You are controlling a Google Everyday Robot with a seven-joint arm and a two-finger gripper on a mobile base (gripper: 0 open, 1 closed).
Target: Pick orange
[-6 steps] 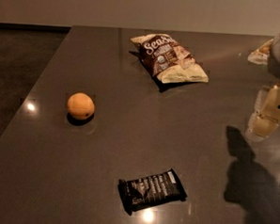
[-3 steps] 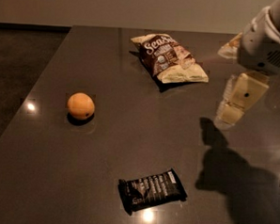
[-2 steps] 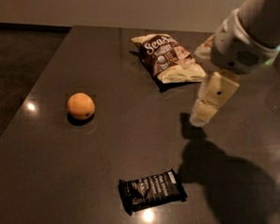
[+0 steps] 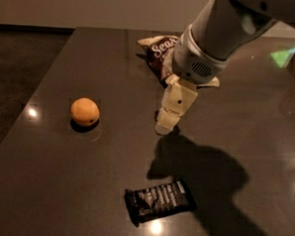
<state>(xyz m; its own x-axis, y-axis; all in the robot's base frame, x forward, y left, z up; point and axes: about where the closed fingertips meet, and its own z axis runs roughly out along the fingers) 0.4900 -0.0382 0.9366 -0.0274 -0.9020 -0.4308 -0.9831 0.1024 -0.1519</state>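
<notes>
Claw (image 4: 164,125) first, folks: it hangs low over the middle of the table, tilted, its pale tip aimed down at the dark surface with a big shadow pooled just beside it. Open or closed? I can't tell from this angle, and it's carrying nothing that I can see.

Now the lay of the land. Big dark table (image 4: 49,194), glossy, with little spots of lamp glare on it. Over it leans the arm (image 4: 226,30), a thick grey-white barrel coming in from the far corner and ending in a vented wrist right above the claw. Behind that wrist lies the chip bag (image 4: 156,50), brown and cream, partly hidden by the arm. Nearer to me a black candy bar wrapper (image 4: 158,201) lies flat, well clear of everything else. And the smallest player, the one that matters: the orange (image 4: 85,111), round and matte, sitting alone on bare table toward the side edge, a tiny dark spot on its skin. It's well apart from the claw, with only bare tabletop between them.

So where are we? By my reckoning this is the reach, nothing more. No contact, no grasp, the fruit untouched.

What the next move calls for, I'd say: carry the claw sideways across that bare stretch until it's over the orange, jaws spread wider than the fruit, then come down to straddle it. It's round and free to roll, so a nudge from one side could send it toward the edge. Centre it, then close gently.
</notes>
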